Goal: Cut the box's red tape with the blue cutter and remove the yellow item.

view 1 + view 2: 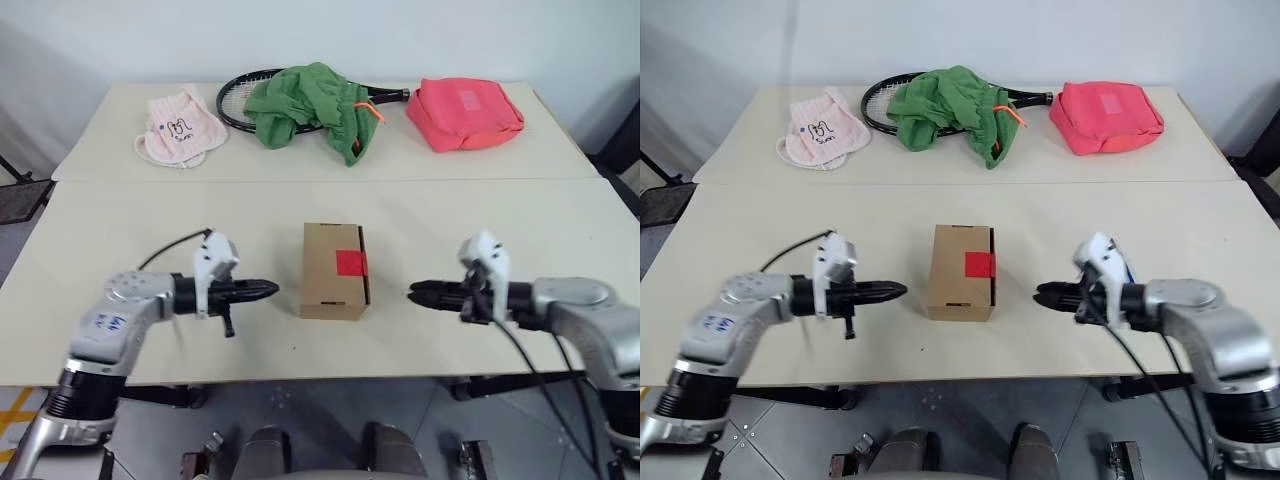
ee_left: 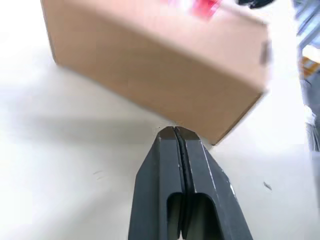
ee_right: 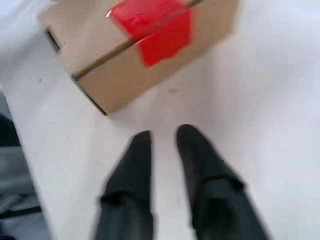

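Note:
The brown cardboard box (image 1: 330,275) stands in the middle of the near table, with a patch of red tape (image 1: 351,263) over its right top edge. My left gripper (image 1: 272,290) hovers just left of the box, pointing at it, its fingers (image 2: 167,150) pressed together and empty. My right gripper (image 1: 413,293) hovers to the right of the box, pointing at the taped side (image 3: 152,27). Its fingers (image 3: 137,150) stand slightly apart with nothing between them. The blue cutter is mostly hidden behind my right gripper's wrist, and the yellow item is out of view.
On the far table lie a pale pink cloth pouch (image 1: 180,127), a racket (image 1: 235,100) under a green cloth (image 1: 310,105), and a pink-red bag (image 1: 463,112). A seam (image 1: 300,181) divides the two tables. The near table's front edge runs just below both arms.

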